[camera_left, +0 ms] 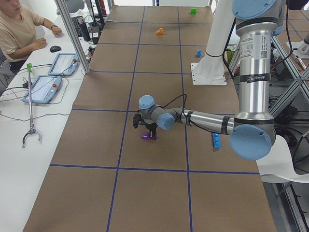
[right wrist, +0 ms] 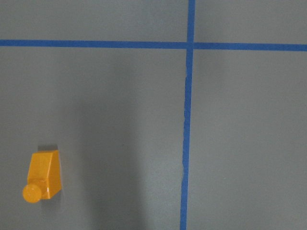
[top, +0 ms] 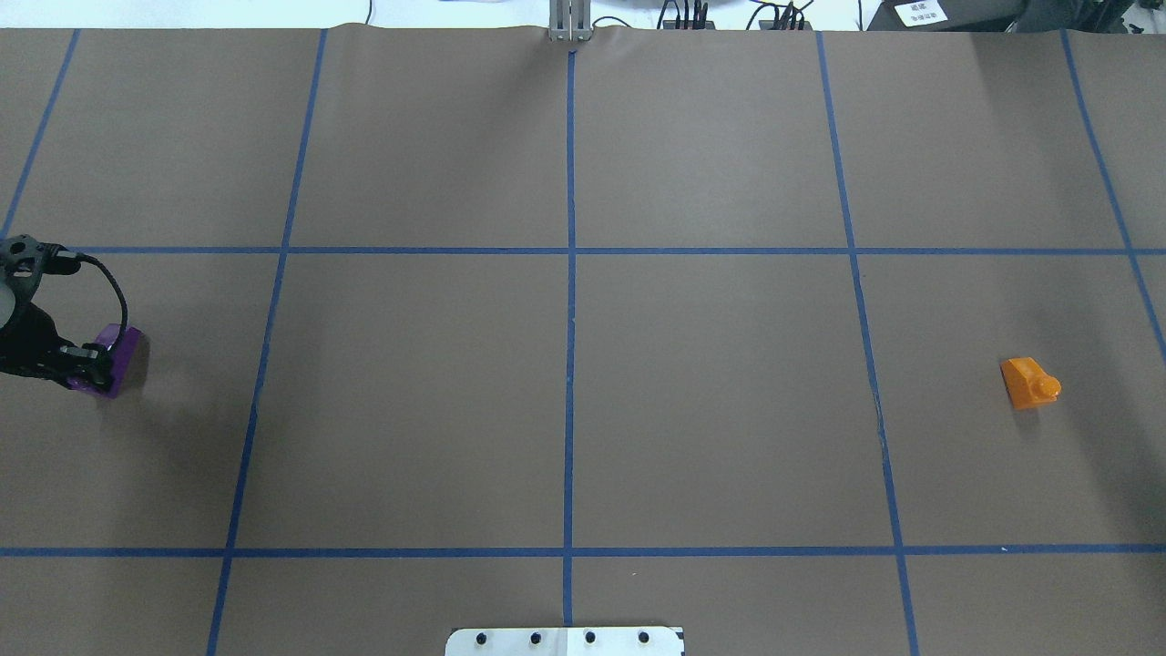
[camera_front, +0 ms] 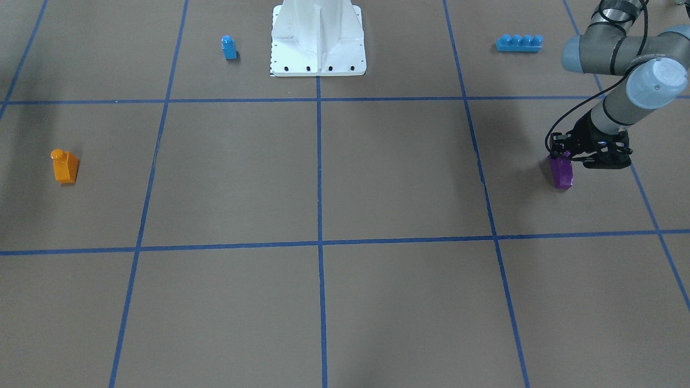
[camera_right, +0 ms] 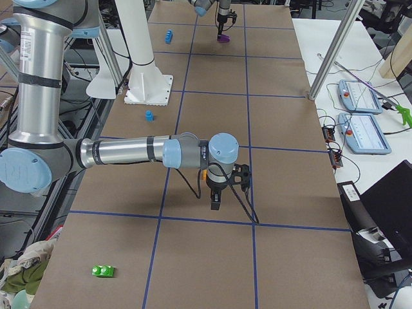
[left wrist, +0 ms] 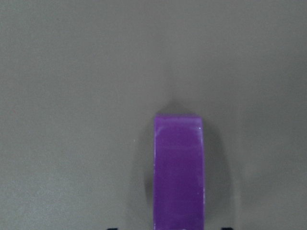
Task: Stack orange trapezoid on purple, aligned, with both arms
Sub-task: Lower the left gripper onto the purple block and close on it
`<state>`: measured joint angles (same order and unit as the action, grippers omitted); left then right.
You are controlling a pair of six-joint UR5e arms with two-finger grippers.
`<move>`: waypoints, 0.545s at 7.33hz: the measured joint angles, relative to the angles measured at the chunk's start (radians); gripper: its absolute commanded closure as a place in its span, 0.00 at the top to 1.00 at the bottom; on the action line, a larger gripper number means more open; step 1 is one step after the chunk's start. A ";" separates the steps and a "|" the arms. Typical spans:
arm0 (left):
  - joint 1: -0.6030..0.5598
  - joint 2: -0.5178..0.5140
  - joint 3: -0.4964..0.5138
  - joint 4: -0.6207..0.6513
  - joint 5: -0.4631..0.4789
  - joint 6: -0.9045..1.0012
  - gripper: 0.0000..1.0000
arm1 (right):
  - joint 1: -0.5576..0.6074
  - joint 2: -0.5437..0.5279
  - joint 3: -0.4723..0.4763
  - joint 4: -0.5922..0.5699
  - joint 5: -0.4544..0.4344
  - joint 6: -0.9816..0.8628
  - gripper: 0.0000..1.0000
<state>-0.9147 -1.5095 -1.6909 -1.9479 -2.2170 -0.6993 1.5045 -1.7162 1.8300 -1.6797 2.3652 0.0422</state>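
Observation:
The purple block (camera_front: 563, 173) lies on the brown table at the robot's far left; it also shows in the overhead view (top: 126, 348) and fills the lower middle of the left wrist view (left wrist: 178, 172). My left gripper (camera_front: 561, 158) is down over it, jaws open, with the fingertips a little apart from its sides. The orange trapezoid (camera_front: 65, 167) stands alone at the robot's far right, stud up, and shows in the overhead view (top: 1029, 383) and the right wrist view (right wrist: 43, 176). My right gripper (camera_right: 215, 205) hangs above the table beside it; I cannot tell whether it is open or shut.
A small blue single-stud block (camera_front: 229, 47) and a long blue four-stud brick (camera_front: 519, 43) lie either side of the white base pedestal (camera_front: 318, 43). A green block (camera_right: 103, 271) lies near the table's right end. An operator (camera_left: 19, 29) sits beside the table.

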 measured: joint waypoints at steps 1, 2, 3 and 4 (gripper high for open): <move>0.000 0.000 -0.003 0.001 -0.002 -0.035 0.00 | 0.000 0.001 0.000 0.000 0.000 0.001 1.00; 0.000 -0.004 -0.015 0.004 -0.006 -0.085 0.00 | -0.001 0.001 0.000 0.000 0.000 0.002 1.00; 0.000 -0.012 -0.039 0.009 -0.012 -0.111 0.00 | -0.001 0.002 0.000 0.001 0.000 0.002 1.00; 0.000 -0.019 -0.082 0.012 -0.021 -0.126 0.00 | -0.002 0.003 0.001 0.001 0.000 0.002 1.00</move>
<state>-0.9145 -1.5286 -1.7729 -1.9359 -2.2376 -0.8254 1.5022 -1.7133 1.8314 -1.6784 2.3654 0.0444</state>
